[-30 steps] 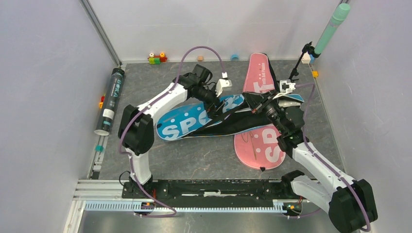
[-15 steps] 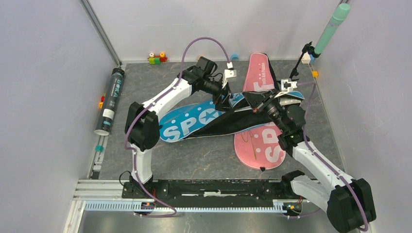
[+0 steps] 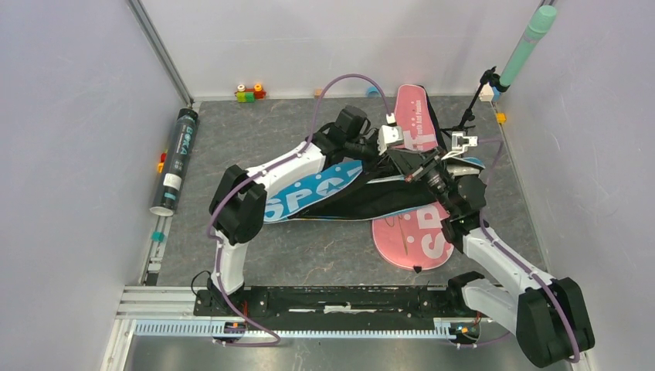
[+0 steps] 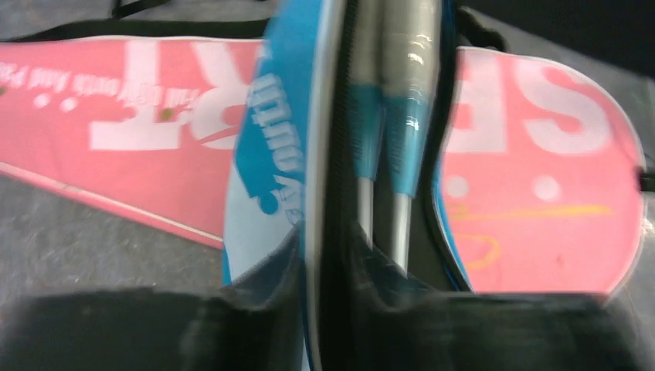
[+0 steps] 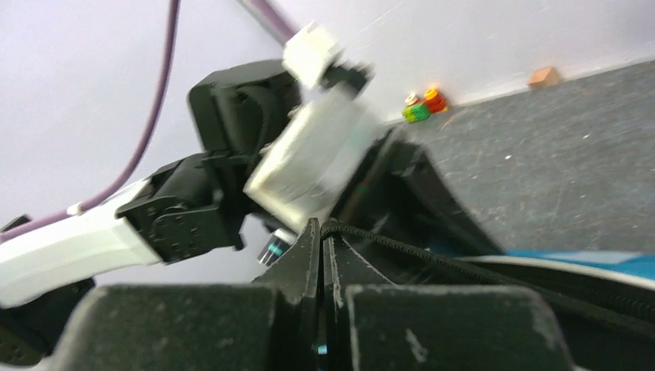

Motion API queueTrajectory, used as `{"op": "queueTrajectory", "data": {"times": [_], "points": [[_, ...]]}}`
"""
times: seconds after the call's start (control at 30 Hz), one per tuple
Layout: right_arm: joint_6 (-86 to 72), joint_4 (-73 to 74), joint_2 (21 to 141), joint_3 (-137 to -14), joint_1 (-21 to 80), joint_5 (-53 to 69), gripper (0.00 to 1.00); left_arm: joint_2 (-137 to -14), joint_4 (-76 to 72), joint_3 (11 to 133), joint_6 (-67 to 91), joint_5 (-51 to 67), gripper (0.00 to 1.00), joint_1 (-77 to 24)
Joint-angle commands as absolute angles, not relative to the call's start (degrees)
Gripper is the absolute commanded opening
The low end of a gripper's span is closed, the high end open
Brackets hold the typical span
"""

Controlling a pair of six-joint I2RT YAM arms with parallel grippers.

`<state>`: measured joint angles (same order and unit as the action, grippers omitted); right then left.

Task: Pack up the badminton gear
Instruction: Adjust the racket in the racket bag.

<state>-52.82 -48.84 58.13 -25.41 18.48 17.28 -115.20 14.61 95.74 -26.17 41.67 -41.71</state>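
Note:
The blue SPORT bag [image 3: 340, 179] lies across the pink SPORT bag [image 3: 409, 236] mid-table, with its black inside flap lifted at the right end. My left gripper [image 4: 328, 251] is shut on the blue bag's [image 4: 266, 131] white-piped edge. Silver and blue racket shafts [image 4: 398, 139] show inside the opening, over the pink bag [image 4: 541, 154]. My right gripper [image 5: 320, 228] is shut on the same bag's black zipper edge [image 5: 432, 259], close beside the left gripper [image 3: 395, 151]. The dark tube [image 3: 176, 158] lies by the left wall. No shuttlecocks show.
A black tripod stand [image 3: 471, 108] holding a green cylinder stands at the back right corner. Small coloured toy blocks [image 3: 249, 93] sit along the back wall, and a few more by the left rail. Walls close in on three sides.
My left arm has swung right along the blue bag to its right end and closed on the bag's edge beside the right gripper. The right gripper has kept its hold.

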Motion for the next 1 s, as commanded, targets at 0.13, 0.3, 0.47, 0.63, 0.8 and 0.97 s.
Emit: {"op": "queueTrajectory", "data": {"times": [0.13,0.3,0.47,0.63,0.8,0.97], "points": [[-50.1,-52.6,47.8,-22.9,19.9,26.8,0.0,-120.1,-1.0,93.5,-25.7,7.9,0.02,-41.1],[-37.4,-38.2,35.6,-22.5,19.9,16.5,0.0,-121.3,4.7,93.5,-28.3,5.0,0.02,-38.0],[-24.9,-25.4,26.1,-25.8,19.9,-7.2,0.0,-120.5,8.0,90.5,-32.3,4.3,0.02,-36.0],[-16.3,-25.6,26.0,-27.4,19.9,-22.1,0.0,-119.1,15.0,88.8,-36.2,13.0,0.02,-33.8],[-18.5,-31.6,36.9,-28.9,19.9,-11.9,0.0,-117.2,24.6,89.5,-40.0,29.6,0.08,-33.8],[-23.7,-36.0,47.2,-31.8,19.8,1.6,0.0,-116.7,30.4,93.7,-37.3,40.4,0.59,-33.9]]}}
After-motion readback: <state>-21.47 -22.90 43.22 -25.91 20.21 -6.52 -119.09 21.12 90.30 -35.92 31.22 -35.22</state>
